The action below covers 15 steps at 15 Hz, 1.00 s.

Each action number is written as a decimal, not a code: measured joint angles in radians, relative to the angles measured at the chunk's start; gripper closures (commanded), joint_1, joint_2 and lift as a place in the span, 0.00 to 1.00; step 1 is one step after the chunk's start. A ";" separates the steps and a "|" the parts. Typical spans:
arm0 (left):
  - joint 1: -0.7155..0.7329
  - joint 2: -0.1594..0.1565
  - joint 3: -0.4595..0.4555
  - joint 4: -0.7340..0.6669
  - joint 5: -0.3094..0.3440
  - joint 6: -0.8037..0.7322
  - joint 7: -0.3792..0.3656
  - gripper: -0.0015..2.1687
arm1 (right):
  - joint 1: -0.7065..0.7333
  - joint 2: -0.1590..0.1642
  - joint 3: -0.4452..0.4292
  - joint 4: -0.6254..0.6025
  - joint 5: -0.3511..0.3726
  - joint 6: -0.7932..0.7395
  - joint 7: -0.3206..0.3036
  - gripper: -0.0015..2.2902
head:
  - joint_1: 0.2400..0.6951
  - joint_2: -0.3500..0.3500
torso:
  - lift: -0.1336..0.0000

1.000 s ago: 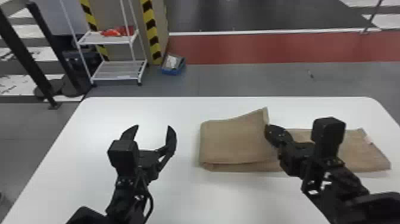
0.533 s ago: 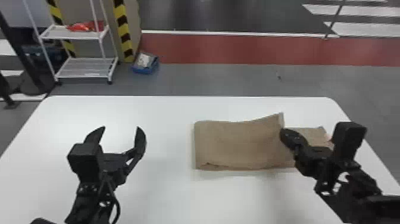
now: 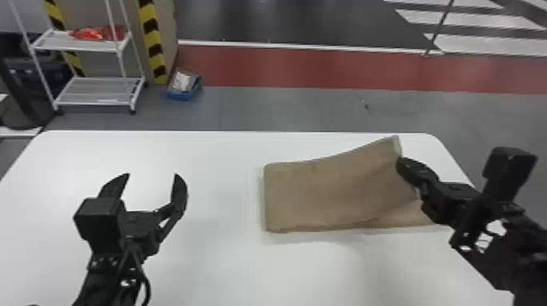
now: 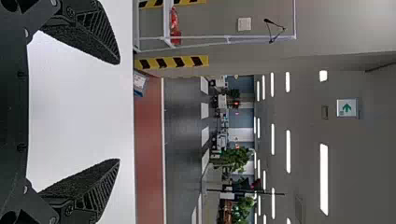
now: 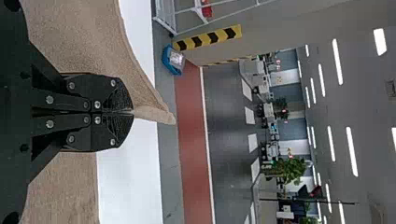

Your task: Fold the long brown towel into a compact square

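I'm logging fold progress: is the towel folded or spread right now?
Partly folded: the towel's upper layer lies over a lower one, its edge raised in the right gripper.

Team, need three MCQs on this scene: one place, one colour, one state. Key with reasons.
1. Where is the towel from the left gripper?
A. To its left
B. To its right
C. Underneath it

2. What colour is the box on the floor?
A. Green
B. Orange
C. Blue

3. How are the right gripper's fingers?
A. Shut on the towel
B. Shut on nothing
C. Wide open

Key:
1 B: head view shows it there.
2 C: its side is blue.
3 A: raised cloth runs out between the closed tips.
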 measured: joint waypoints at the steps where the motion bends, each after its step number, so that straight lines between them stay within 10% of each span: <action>1: 0.003 0.001 0.002 -0.004 -0.001 0.000 0.001 0.07 | 0.007 -0.009 -0.033 0.007 -0.020 0.021 0.022 0.57 | 1.00 0.30 | 0.07; 15: 0.035 0.003 0.009 -0.009 -0.011 0.003 0.003 0.07 | -0.014 -0.023 -0.139 0.152 0.005 -0.059 0.146 0.57 | 1.00 0.19 | 0.07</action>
